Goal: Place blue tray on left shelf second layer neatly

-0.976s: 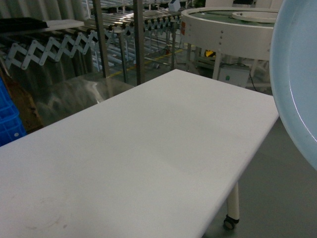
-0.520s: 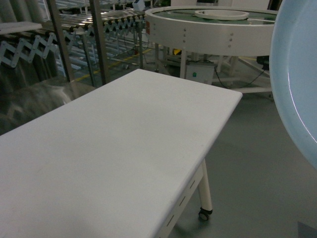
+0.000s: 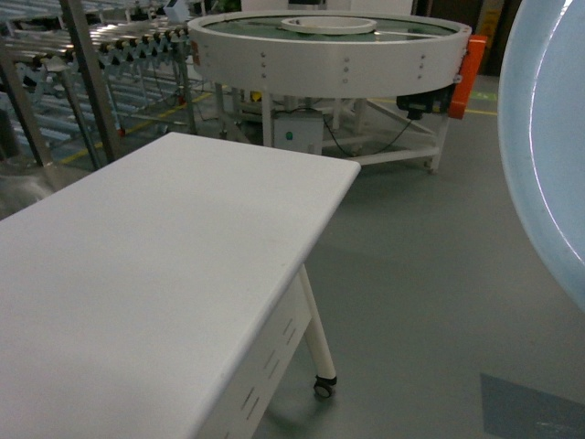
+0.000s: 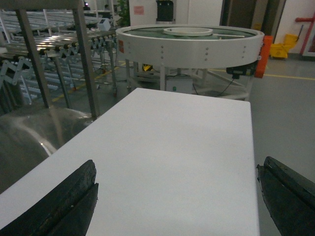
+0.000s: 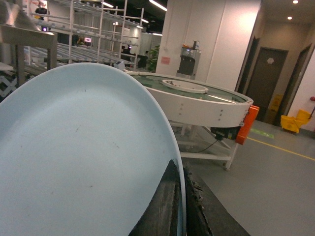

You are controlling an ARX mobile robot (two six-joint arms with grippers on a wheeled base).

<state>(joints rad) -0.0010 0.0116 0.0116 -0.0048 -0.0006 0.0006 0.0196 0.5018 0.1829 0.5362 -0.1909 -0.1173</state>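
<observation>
The blue tray (image 3: 548, 165), pale sky-blue and glossy, fills the right edge of the head view, held up on its side. In the right wrist view the tray (image 5: 74, 157) covers the left half, and my right gripper (image 5: 181, 166) is shut on its rim, one dark finger on each face. My left gripper (image 4: 177, 167) hangs open over the white table (image 4: 172, 132) with nothing between its fingers. Steel uprights of the left shelf (image 3: 87, 73) stand at the far left; I cannot make out its second layer. Neither gripper shows in the head view.
The long white table (image 3: 164, 247) on casters runs along the left. Behind it stands a round white conveyor (image 3: 329, 55) with an orange end guard (image 3: 460, 78). Roller conveyors (image 3: 137, 37) lie at the back left. Grey floor spreads out on the right.
The head view has swung to the right: table and steel rack slid left, and the round conveyor came to the middle. The tray stayed at the right edge.
</observation>
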